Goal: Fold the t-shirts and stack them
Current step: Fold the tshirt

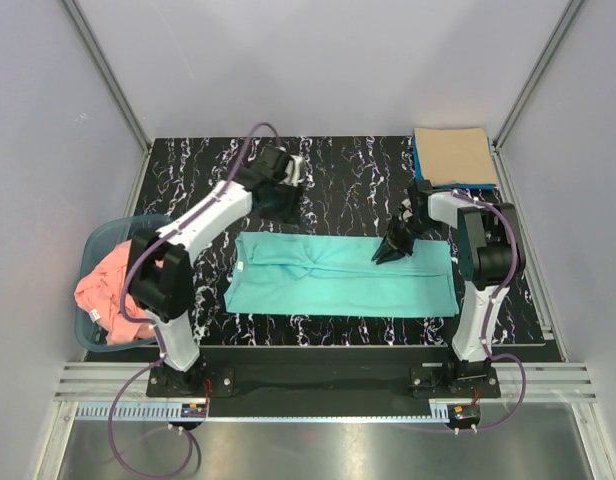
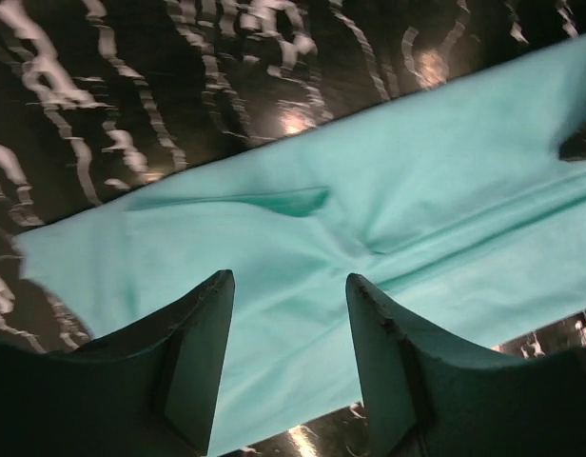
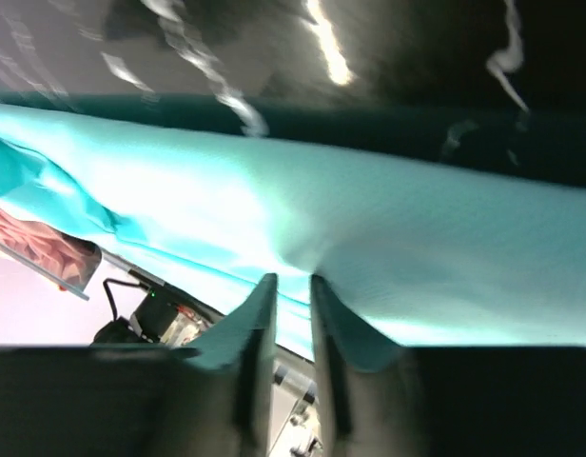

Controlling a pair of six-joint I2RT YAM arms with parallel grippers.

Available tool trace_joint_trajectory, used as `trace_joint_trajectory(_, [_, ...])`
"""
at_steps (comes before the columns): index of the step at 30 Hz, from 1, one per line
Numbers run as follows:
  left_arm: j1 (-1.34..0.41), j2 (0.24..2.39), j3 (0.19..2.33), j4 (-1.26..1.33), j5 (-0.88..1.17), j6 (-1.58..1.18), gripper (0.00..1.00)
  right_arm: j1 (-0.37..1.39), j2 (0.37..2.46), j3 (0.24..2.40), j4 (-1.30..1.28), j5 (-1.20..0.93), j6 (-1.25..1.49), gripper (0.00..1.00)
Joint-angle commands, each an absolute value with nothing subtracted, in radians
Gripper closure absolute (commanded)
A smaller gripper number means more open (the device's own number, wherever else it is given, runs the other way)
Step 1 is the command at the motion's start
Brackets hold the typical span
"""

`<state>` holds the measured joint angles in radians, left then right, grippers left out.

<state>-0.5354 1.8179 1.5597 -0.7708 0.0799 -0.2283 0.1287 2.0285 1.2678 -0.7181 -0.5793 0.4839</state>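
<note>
Black marble-patterned counter (image 1: 358, 185) is seen inside pale walls. A turquoise-green cloth t-shirt (image 1: 328, 275) is laid flat across its middle as a long band, with its long edges running left to right. Bare counter is left along the far side, and only a narrow strip along the near edge.

The left pincer (image 2: 288, 281) is held above the shirt's far left part, its jaws apart and nothing between them. The right pincer (image 3: 293, 279) is low over a smooth part of the shirt, right of its middle, its jaws almost together; whether cloth is pinched cannot be told.

A tan-beige folded shirt (image 1: 451, 155) is stacked on a blue shirt (image 1: 468, 185) in the far right corner. A blue-grey plastic basket (image 1: 91, 252) with a salmon pink shirt (image 1: 103, 290) is placed at the left edge.
</note>
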Motion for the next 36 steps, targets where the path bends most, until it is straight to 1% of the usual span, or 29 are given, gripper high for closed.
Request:
trace_joint_trajectory(1, [-0.404, 1.773, 1.51, -0.784, 0.173, -0.177, 0.44, 0.15, 2.01, 1.359, -0.724, -0.555, 0.439, 0.7])
trace_joint_trajectory(2, [-0.381, 1.769, 1.484, -0.766, 0.189, -0.17, 0.44, 0.159, 2.003, 1.4, -0.723, -0.563, 0.439, 0.68])
trace_joint_trajectory(3, [-0.344, 1.763, 1.468, -0.753, 0.198, -0.166, 0.43, 0.194, 2.0, 1.419, -0.715, -0.574, 0.44, 0.63])
trace_joint_trajectory(6, [-0.286, 1.758, 1.427, -0.701, 0.225, -0.182, 0.42, 0.271, 2.009, 1.505, -0.684, -0.612, 0.46, 0.55])
trace_joint_trajectory(7, [-0.276, 1.761, 1.421, -0.693, 0.251, -0.198, 0.42, 0.296, 2.028, 1.526, -0.677, -0.623, 0.472, 0.49])
trace_joint_trajectory(8, [-0.27, 1.769, 1.416, -0.671, 0.264, -0.202, 0.42, 0.313, 2.04, 1.575, -0.67, -0.624, 0.477, 0.46])
trace_joint_trajectory(11, [-0.258, 1.782, 1.402, -0.625, 0.284, -0.219, 0.41, 0.362, 2.108, 1.675, -0.655, -0.646, 0.506, 0.41])
trace_joint_trajectory(15, [-0.258, 1.824, 1.387, -0.561, 0.307, -0.224, 0.42, 0.403, 2.192, 1.762, -0.658, -0.66, 0.538, 0.41])
trace_joint_trajectory(20, [-0.258, 1.87, 1.384, -0.549, 0.264, -0.212, 0.45, 0.457, 2.263, 1.83, -0.66, -0.649, 0.566, 0.48])
trace_joint_trajectory(24, [-0.258, 1.893, 1.368, -0.532, 0.273, -0.21, 0.49, 0.483, 2.293, 1.851, -0.664, -0.64, 0.578, 0.51])
trace_joint_trajectory(30, [-0.258, 1.913, 1.338, -0.511, 0.293, -0.219, 0.51, 0.523, 2.325, 1.884, -0.67, -0.652, 0.597, 0.52])
trace_joint_trajectory(32, [-0.258, 1.914, 1.336, -0.506, 0.301, -0.221, 0.54, 0.532, 2.332, 1.885, -0.67, -0.65, 0.598, 0.53])
trace_joint_trajectory(36, [-0.258, 1.919, 1.339, -0.495, 0.324, -0.23, 0.56, 0.548, 2.329, 1.878, -0.667, -0.65, 0.607, 0.54])
